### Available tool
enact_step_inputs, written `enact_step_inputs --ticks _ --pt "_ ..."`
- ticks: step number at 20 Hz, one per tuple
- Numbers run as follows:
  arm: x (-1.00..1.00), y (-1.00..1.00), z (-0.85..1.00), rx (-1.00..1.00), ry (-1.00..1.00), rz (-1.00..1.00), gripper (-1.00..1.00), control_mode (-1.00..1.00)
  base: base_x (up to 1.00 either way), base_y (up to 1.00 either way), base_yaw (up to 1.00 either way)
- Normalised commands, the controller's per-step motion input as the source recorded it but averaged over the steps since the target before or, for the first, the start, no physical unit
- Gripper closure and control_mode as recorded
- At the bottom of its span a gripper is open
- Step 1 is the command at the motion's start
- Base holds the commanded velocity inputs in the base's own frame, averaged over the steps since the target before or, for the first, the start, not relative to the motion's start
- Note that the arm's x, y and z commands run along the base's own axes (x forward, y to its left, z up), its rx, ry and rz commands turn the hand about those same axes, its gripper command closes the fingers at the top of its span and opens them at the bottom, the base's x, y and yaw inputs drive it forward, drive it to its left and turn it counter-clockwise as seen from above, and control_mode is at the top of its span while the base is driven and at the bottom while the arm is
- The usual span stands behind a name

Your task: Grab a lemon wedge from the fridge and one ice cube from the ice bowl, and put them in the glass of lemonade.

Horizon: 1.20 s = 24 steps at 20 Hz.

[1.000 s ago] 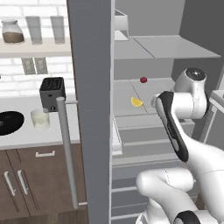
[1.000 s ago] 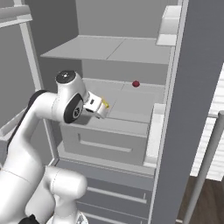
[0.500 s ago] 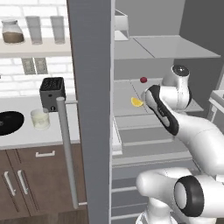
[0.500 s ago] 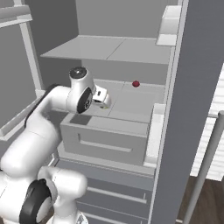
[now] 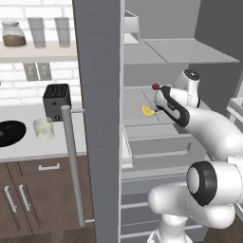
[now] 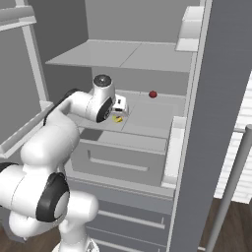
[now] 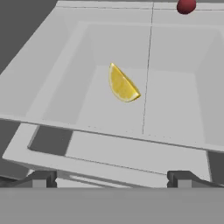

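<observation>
The fridge (image 5: 97, 95) stands open, and on its middle shelf (image 6: 147, 115) lies the yellow lemon wedge (image 5: 148, 111) (image 6: 117, 118). My gripper (image 5: 157, 103) (image 6: 119, 109) hovers just above and beside the wedge, open and holding nothing. In the hand view the lemon wedge (image 7: 122, 85) lies ahead of the open gripper (image 7: 111, 177), between the lines of its two fingertips and well apart from them. On the counter to the left stand the glass of lemonade (image 5: 43, 129) and the black ice bowl (image 5: 9, 133). The ice cube is out of view.
A small dark red ball (image 5: 155, 86) (image 6: 153, 94) (image 7: 186, 5) sits farther back on the same shelf. Below the shelf is a drawer (image 5: 161, 147). The open door's long handle (image 5: 71, 166) stands between fridge and counter. A black toaster (image 5: 56, 99) stands behind the glass.
The arm has stretched forward into the fridge, carrying the hand up to the lemon wedge. The jaws stayed open.
</observation>
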Motion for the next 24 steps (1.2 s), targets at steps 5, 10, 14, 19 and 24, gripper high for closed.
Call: enact_step_inputs --ticks 5,10,14,19,24 --pt "0.58 0.00 -0.31 -0.01 0.04 0.00 -1.00 -1.00 0.00 0.00 0.00" --pt "0.64 0.00 -0.28 0.00 0.03 0.00 -1.00 -1.00 0.00 0.00 0.00" --pt "0.54 0.00 -0.21 0.00 0.06 0.00 -1.00 -1.00 0.00 0.00 0.00" --pt "0.29 0.00 -0.27 -0.01 0.03 0.00 -1.00 -1.00 0.00 0.00 0.00" --pt "0.29 0.00 -0.33 -0.02 0.00 0.00 -1.00 -1.00 0.00 0.00 0.00"
